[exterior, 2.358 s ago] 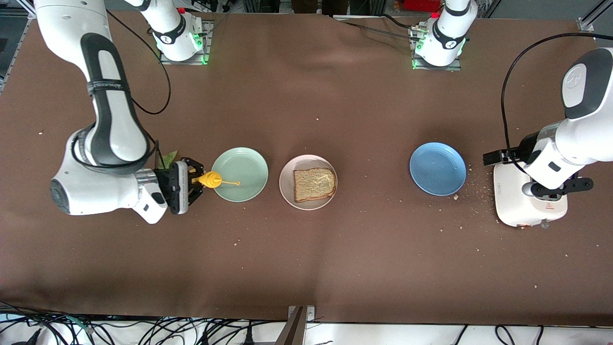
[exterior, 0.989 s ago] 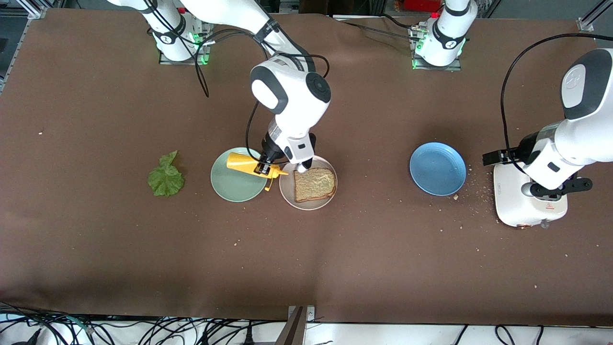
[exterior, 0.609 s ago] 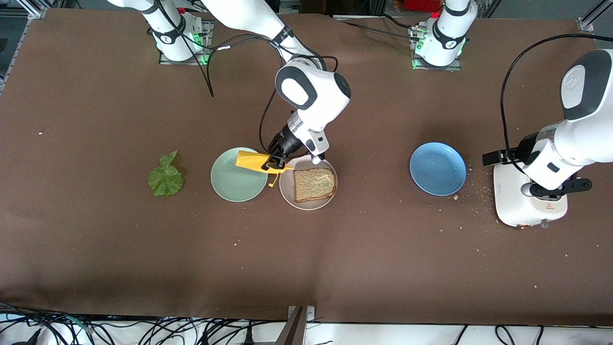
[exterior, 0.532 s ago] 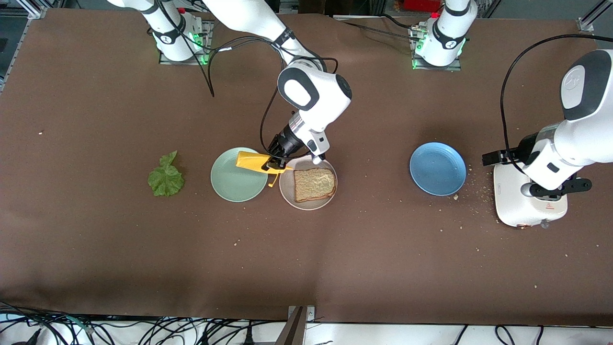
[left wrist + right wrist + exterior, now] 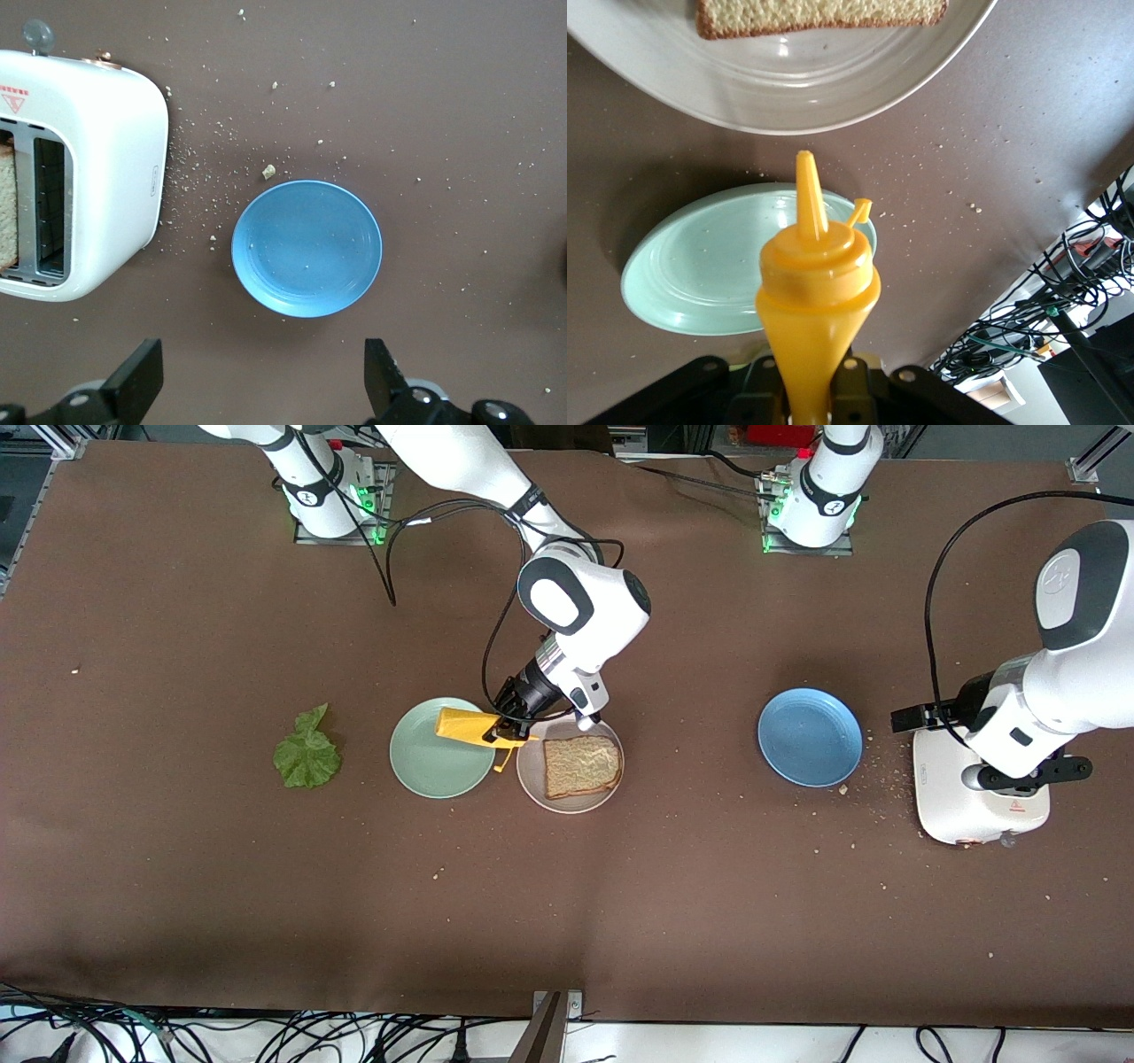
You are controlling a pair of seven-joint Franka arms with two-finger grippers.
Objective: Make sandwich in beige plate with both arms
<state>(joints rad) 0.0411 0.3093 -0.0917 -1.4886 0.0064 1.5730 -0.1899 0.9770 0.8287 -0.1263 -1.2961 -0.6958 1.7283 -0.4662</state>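
The beige plate (image 5: pixel 532 775) holds one slice of brown-crusted bread (image 5: pixel 580 765); both also show in the right wrist view, plate (image 5: pixel 788 88) and bread (image 5: pixel 824 13). My right gripper (image 5: pixel 507 722) is shut on a yellow squeeze bottle (image 5: pixel 465 724), tilted with its nozzle (image 5: pixel 806 190) toward the beige plate's rim, over the gap between the mint-green plate (image 5: pixel 434 757) and the beige plate. A green lettuce leaf (image 5: pixel 306 755) lies on the table toward the right arm's end. My left gripper (image 5: pixel 261 385) is open and empty, up over the table beside the toaster (image 5: pixel 974 802). A second bread slice (image 5: pixel 7 208) sits in the toaster's slot.
A blue plate (image 5: pixel 810 737) lies between the beige plate and the white toaster. Crumbs are scattered on the brown cloth around the toaster and the blue plate. Cables hang along the table edge nearest the front camera.
My right arm carried the yellow bottle from the lettuce end across the mint-green plate to the beige plate's rim, uncovering the lettuce leaf. In the last half second it barely moved. The left arm stayed still.
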